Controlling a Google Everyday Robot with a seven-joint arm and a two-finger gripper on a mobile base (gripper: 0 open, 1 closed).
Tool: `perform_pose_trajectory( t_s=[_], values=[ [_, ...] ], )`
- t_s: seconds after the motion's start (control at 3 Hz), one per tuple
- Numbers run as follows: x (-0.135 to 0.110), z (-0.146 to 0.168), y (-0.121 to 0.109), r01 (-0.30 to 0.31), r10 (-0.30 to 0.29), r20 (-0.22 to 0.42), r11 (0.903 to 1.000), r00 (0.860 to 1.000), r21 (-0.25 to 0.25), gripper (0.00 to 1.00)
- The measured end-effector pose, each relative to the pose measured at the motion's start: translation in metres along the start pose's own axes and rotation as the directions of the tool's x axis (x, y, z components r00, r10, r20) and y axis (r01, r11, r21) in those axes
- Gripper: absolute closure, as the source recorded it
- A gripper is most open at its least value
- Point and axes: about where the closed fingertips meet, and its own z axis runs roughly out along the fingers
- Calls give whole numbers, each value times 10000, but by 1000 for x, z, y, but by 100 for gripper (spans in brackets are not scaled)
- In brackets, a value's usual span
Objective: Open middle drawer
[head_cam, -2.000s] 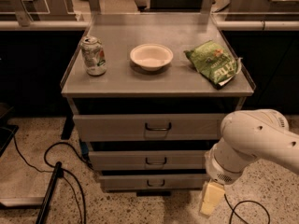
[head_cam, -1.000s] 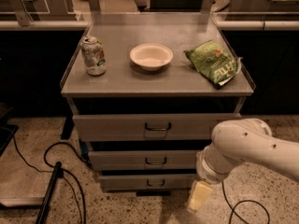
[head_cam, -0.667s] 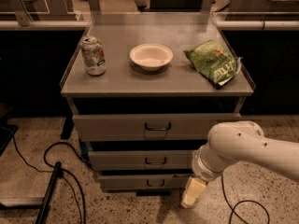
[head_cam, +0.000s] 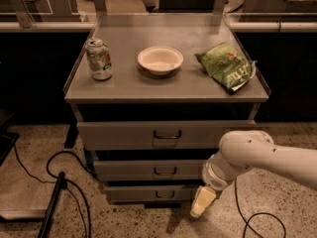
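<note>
Closest to the camera, low on the right, the white arm [head_cam: 267,155] bends down toward the floor. Its end effector [head_cam: 202,201] hangs just in front of the right end of the bottom drawer [head_cam: 148,194], below the level of the middle drawer [head_cam: 143,170]. I cannot tell how far open it is, and nothing seems to be in its hold. A dark bar [head_cam: 51,208] and loose cables lie on the floor at the left, well apart from the arm.

The middle drawer is shut and sits between the bottom drawer and the tall top drawer [head_cam: 124,134]. It looks like stiff grey metal. I expect it to slide straight out with some weight, and it is not fragile. The place to take hold is the small dark loop handle [head_cam: 165,171] in the centre of its front. The loop is narrow, so the approach must be precise.

The handle is up and to the left of the end effector, and nothing blocks the way to it.

Further back, the table [head_cam: 129,86] carries a can [head_cam: 99,59], a white bowl [head_cam: 160,59] and a green bag [head_cam: 227,66]. A hard pull may shake them.
</note>
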Motion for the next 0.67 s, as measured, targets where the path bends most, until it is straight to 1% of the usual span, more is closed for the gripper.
perform_pose_trajectory(
  t_s=[0.33, 0.67],
  values=[
    [0, 17, 0, -62, 60, 297, 10000, 9995, 78, 0],
    [-6, 47, -9, -167, 156, 551, 9996, 9984, 208, 0]
  ],
)
